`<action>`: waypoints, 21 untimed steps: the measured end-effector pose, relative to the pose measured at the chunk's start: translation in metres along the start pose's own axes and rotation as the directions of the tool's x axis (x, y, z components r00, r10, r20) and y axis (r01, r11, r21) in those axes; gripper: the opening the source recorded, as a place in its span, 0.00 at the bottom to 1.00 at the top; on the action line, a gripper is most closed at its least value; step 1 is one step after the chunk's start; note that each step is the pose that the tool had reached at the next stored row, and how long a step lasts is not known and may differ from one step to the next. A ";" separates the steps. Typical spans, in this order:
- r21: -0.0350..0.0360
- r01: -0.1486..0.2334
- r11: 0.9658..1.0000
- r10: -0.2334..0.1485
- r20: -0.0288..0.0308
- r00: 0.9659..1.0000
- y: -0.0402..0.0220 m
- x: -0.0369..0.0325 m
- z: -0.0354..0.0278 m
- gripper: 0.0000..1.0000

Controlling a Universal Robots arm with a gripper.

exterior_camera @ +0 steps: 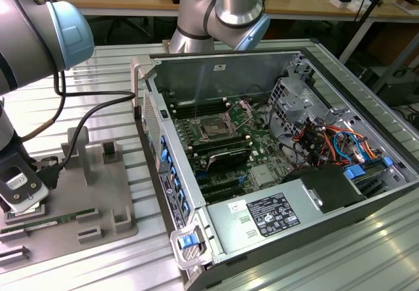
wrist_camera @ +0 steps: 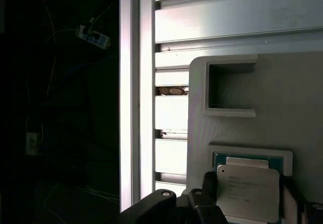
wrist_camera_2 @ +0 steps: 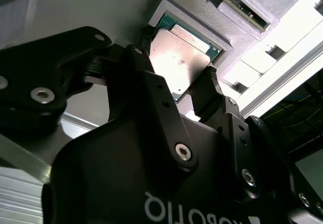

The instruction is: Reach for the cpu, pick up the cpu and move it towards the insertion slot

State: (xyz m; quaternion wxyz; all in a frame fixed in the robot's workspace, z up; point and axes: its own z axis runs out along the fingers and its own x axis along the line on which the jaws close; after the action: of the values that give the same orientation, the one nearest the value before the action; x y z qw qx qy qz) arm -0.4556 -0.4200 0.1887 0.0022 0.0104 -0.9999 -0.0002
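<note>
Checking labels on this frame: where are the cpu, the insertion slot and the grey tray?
cpu [wrist_camera: 248,192]: first wrist view, middle of its metal top.
insertion slot [exterior_camera: 214,128]: exterior view, its dark centre.
grey tray [exterior_camera: 91,189]: exterior view, bare flat part.

The arm [exterior_camera: 33,35] folds steeply above the gripper [wrist_camera_2: 177,62], which points straight down, tool end lowest.

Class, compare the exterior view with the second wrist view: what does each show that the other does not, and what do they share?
Exterior view: the open metal computer case with the square, metal-framed insertion slot on its green motherboard. Second wrist view: the flat, silvery square cpu lying sunk in the grey plastic tray, the black pincer right over it. Shared: that tray and the pincer, down at the tray.
</note>
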 end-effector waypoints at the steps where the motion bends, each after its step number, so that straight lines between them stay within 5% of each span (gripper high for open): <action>1: 0.000 0.000 1.000 0.000 0.000 1.000 0.0000 0.0000 0.0000 0.56; 21: 0.001 0.000 1.000 0.000 0.000 1.000 0.0000 -0.0007 -0.0039 0.55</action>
State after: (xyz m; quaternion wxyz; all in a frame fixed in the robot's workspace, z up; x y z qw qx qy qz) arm -0.4549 -0.4200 0.1926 0.0022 0.0104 -0.9999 0.0002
